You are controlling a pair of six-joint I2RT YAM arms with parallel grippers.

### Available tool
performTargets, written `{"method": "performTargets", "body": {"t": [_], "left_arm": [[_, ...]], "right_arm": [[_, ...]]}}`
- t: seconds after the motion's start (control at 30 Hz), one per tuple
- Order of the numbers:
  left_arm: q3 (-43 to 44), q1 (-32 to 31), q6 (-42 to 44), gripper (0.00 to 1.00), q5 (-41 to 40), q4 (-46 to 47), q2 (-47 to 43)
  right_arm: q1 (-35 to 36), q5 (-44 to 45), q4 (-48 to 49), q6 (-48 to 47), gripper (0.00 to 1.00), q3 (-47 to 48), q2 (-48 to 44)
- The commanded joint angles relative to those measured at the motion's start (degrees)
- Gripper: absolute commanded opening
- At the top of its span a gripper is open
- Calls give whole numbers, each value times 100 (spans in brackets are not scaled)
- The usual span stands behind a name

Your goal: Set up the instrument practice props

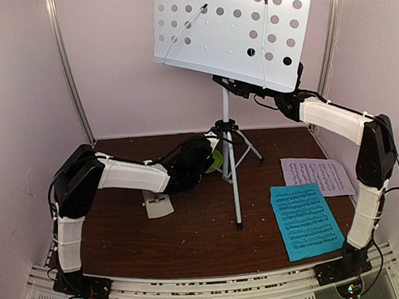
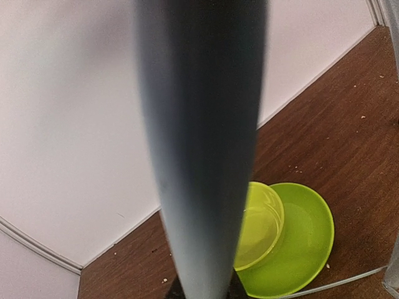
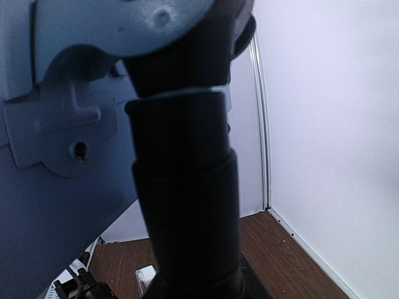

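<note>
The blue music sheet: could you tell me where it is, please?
Top view: the blue sheet lies flat on the table at right, just nearer than the pink sheet.

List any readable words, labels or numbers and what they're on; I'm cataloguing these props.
blue music sheet: printed notation, too small to read.
pale pink music sheet: printed notation, too small to read.
music stand, metronome: no lettering visible.
No readable text anywhere.
</note>
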Motion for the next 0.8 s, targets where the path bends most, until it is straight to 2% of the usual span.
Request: {"method": "performTargets", "body": {"t": [0.0,0.3,0.43,0.5,0.57,0.67,0.77], "left_arm": [[419,667,-460,0,-1029,-527,190],[392,659,-503,0,-944,-653,176],[315,666,-575,0,-897,-777,126],[252,662,-593,0,-860,-781,78],[241,659,-600,3,-818,-839,53],[276,628,-649,7,-755,-973,12],[387,564,-695,20,-716,-1252,-6]], "right_arm": [[210,-648,658,917,2,87,-190],[61,-439,1093,1288,33,-266,-256],[-21,-223,1274,1347,44,-840,-493],[-43,-119,1279,1293,46,-1132,-633],[-54,-27,1236,1226,49,-1354,-762],[-66,85,1119,1164,59,-1613,-917],[-86,221,1093,1167,63,-1952,-1085]]}}
